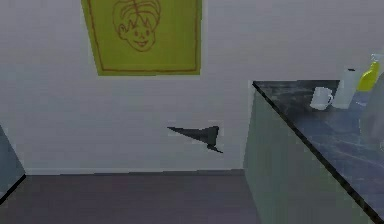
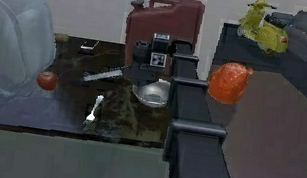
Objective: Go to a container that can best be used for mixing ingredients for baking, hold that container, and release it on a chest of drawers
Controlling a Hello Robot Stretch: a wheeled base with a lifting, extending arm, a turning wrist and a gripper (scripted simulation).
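Dark stone countertop [image 2: 65, 124] spreads across the arm side view, with a sink [image 2: 6, 45] at its left end and a tall red fuel can [image 2: 171, 24] at the far edge. Right of the middle sits a grey metal bowl [image 2: 151, 95], the likeliest mixing container here. The arm [image 2: 192, 143] rises from the near edge just right of the bowl. The gripper [image 2: 136, 67] shows as a dark body in front of the red fuel can, by the bowl's far rim. Whether it has hold of anything cannot be told, since the bowl and the fuel can stand on the countertop at and behind its far end. Nor can I tell whether it is above the bowl or touching it.

The step in hand looks like taking hold of the bowl. To do it well, I would bring the fingers onto one part of the rim, not the middle. A shallow metal bowl is smooth and may slide or tip if pushed from the side.

A pale flat utensil [image 2: 103, 75] lies just left of the bowl, a fork [image 2: 93, 110] nearer, and a small red fruit [image 2: 48, 80] farther left by the sink; the approach should keep off these. An orange round thing [image 2: 228, 81] sits right of the arm.

Lift straight up before drawing the arm back, so the bowl clears the fuel can. Keep it level for the drive to a chest of drawers.

In the forward view a dark counter [image 1: 320, 140] carries a white mug [image 1: 321, 97] at the right, beside a wall with a yellow poster [image 1: 142, 35]
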